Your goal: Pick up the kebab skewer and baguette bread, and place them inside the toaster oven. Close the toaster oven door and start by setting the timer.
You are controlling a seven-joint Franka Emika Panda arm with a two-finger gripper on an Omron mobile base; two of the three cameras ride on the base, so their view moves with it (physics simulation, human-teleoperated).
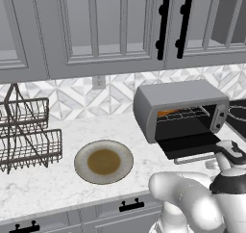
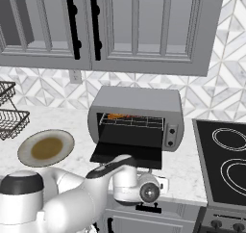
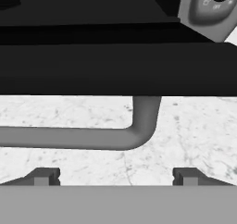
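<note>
1. The arm reaches low across the lower part of both base views, its hand level with the table (image 1: pixel 43 188) edge before the toaster oven (image 2: pixel 137 116).
2. The tool (image 3: pixel 115 177) stands wide and holds nothing, its tips just short of the handle (image 3: pixel 69 137).
3. The toaster oven door (image 2: pixel 126 152) lies folded down flat, its long axis left to right.
4. Something orange, likely the baguette bread (image 2: pixel 117 116), lies on the rack at upper left inside.
5. An empty plate (image 1: pixel 104 161) sits lower left.

A round plate (image 1: pixel 104 161) with a brown centre is lying on the white marble desk (image 1: pixel 43 186) — a dark wire rack (image 1: pixel 26 133) is standing at the far left. Grey cabinets (image 1: pixel 96 30) are hanging above the patterned backsplash (image 1: pixel 81 96), and a black cooktop (image 2: pixel 226 167) is sitting at the right.
</note>
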